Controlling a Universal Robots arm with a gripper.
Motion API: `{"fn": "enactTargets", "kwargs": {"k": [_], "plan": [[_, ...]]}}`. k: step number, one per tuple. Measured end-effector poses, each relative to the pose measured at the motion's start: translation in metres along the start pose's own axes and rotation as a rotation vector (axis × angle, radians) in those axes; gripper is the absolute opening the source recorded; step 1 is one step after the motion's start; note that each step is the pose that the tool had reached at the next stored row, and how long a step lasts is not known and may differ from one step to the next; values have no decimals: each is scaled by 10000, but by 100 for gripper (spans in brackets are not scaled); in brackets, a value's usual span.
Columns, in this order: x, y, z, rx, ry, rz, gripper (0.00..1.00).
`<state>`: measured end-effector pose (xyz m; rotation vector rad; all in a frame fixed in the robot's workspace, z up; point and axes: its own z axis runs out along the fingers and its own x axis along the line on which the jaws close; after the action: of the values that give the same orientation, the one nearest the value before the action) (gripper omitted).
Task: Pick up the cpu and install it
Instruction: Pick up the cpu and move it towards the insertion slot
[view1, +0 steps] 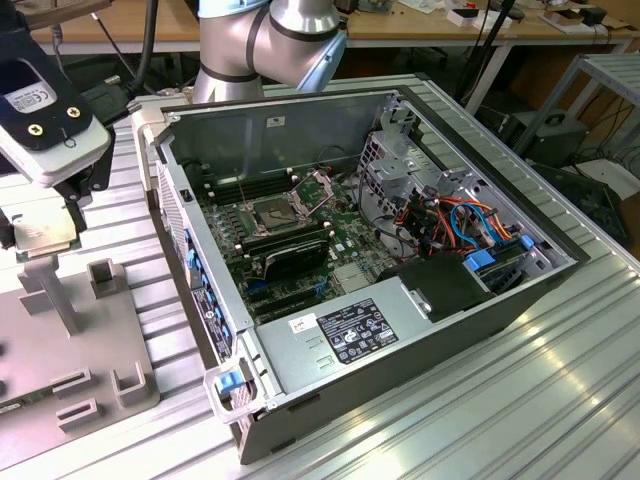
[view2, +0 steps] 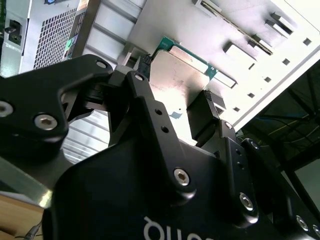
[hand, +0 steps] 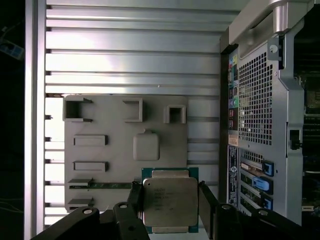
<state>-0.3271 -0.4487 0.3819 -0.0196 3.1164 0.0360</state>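
The cpu (hand: 170, 200), a small square chip with a dull silver top on a green board, sits between the two black fingers of my gripper (hand: 171, 196). The gripper is shut on it, one finger against each side. The chip hangs above the grey fixture plate (hand: 105, 150), close to a blank rounded square post (hand: 146, 146). In the second wrist view the cpu (view2: 175, 80) shows from the side between the fingers (view2: 209, 107). In the exterior view the gripper (view1: 40, 240) with the cpu (view1: 40, 230) is at the far left, well away from the open socket (view1: 278, 212) on the motherboard.
The open computer case (view1: 400, 330) lies on the ribbed aluminium table (view1: 560, 400), with memory sticks (view1: 290, 255), cables (view1: 450, 225) and a power supply (view1: 340, 335) inside. Its perforated rear panel (hand: 255, 100) stands beside the fixture plate. Raised blocks (view1: 105, 275) stand on the plate.
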Motion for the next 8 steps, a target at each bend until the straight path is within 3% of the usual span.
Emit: {"fn": "enactTargets", "kwargs": {"k": [8], "plan": [[-100,-1,3,0,0,-1,55]]}}
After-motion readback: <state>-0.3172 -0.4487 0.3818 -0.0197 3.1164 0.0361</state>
